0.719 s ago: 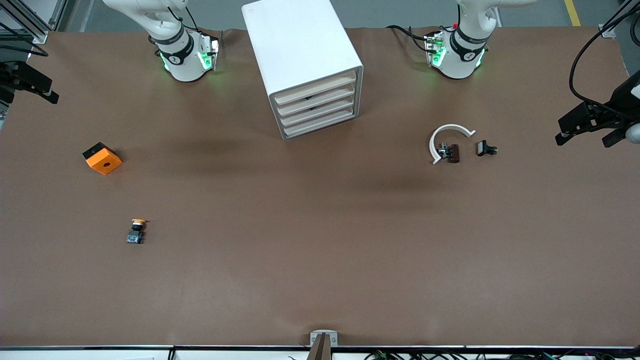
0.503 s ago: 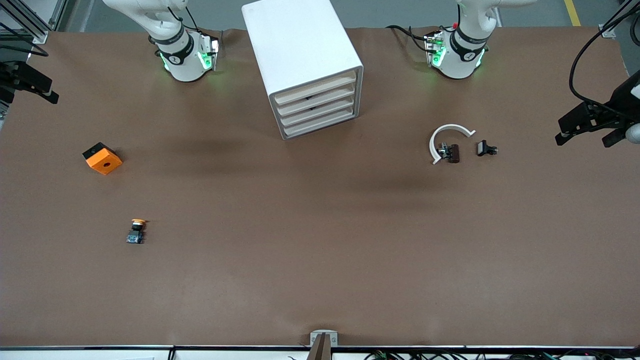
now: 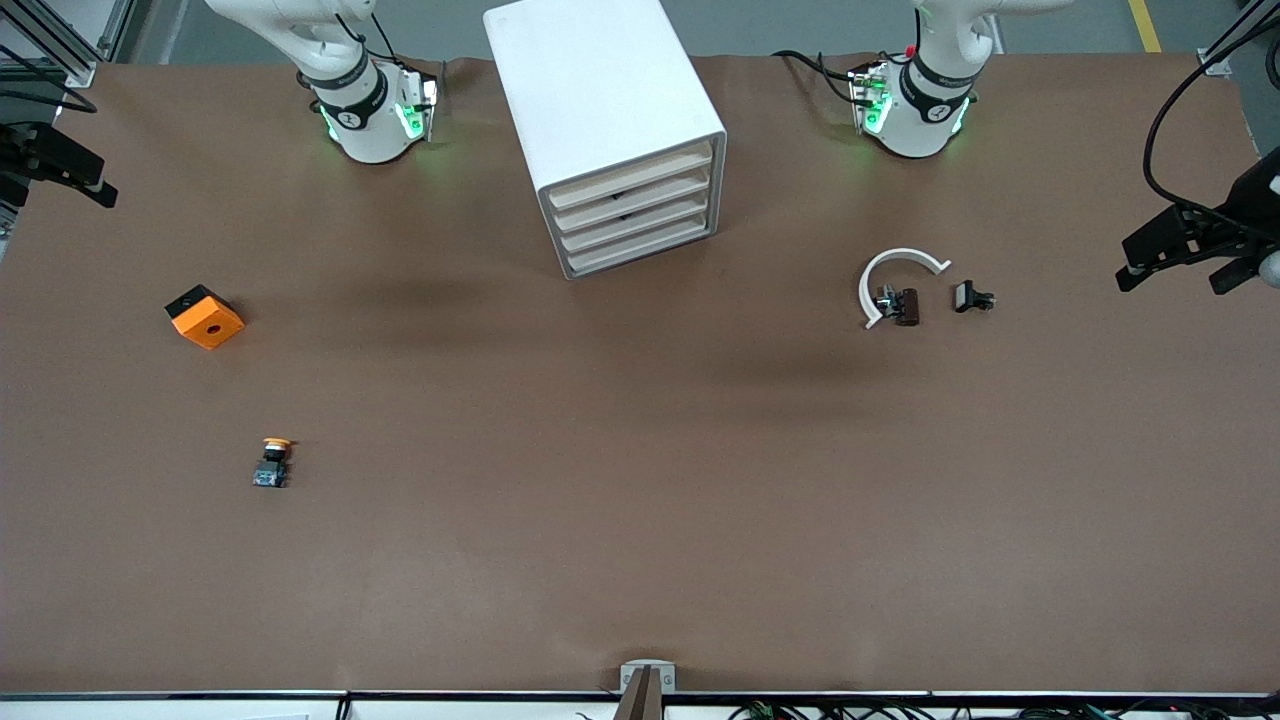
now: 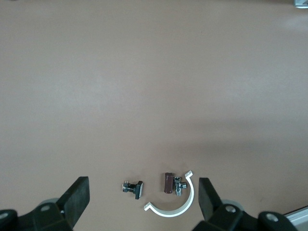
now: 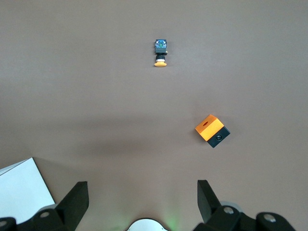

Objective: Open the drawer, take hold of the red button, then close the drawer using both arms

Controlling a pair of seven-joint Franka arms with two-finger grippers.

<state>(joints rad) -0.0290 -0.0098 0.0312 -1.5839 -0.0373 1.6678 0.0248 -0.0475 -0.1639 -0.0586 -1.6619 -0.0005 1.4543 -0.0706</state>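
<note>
The white cabinet (image 3: 600,110) stands between the two arm bases. Its four beige-fronted drawers (image 3: 634,213) are all shut. The red-capped button is hidden from every view. My left gripper (image 3: 1175,272) hangs high over the left arm's end of the table. In the left wrist view it (image 4: 143,202) is open and empty. My right gripper (image 3: 50,185) hangs high over the right arm's end of the table, partly cut off by the picture's edge. In the right wrist view it (image 5: 142,204) is open and empty. A corner of the cabinet (image 5: 24,188) shows there.
A yellow-orange-capped button (image 3: 272,463) and an orange cube (image 3: 204,316) lie toward the right arm's end. A white curved clip (image 3: 885,272), a small brown part (image 3: 906,306) and a small black part (image 3: 972,297) lie toward the left arm's end.
My left gripper has shifted slightly toward the left arm's end of the table. Nothing else has moved.
</note>
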